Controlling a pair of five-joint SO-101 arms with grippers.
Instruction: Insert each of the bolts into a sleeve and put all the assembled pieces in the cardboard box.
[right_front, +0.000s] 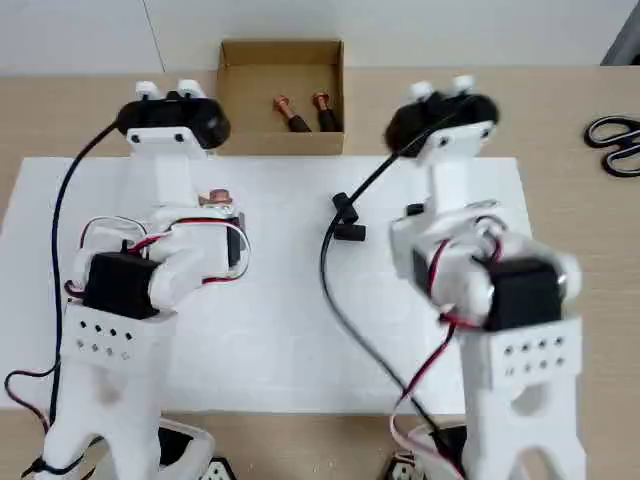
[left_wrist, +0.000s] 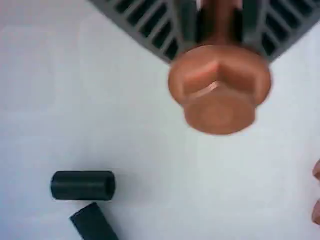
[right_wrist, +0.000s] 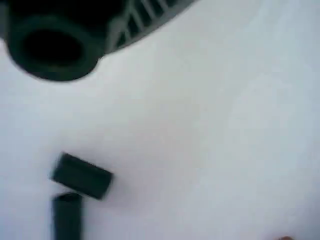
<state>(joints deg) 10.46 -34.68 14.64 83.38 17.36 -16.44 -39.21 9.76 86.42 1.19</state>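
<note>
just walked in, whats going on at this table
The left arm holds a copper bolt in its jaws, and the right arm holds a black sleeve in its jaws, over the white sheet; the two are not yet joined. Two loose sleeves lie on the sheet between the arms. Two assembled pieces already lie in the cardboard box.
</note>
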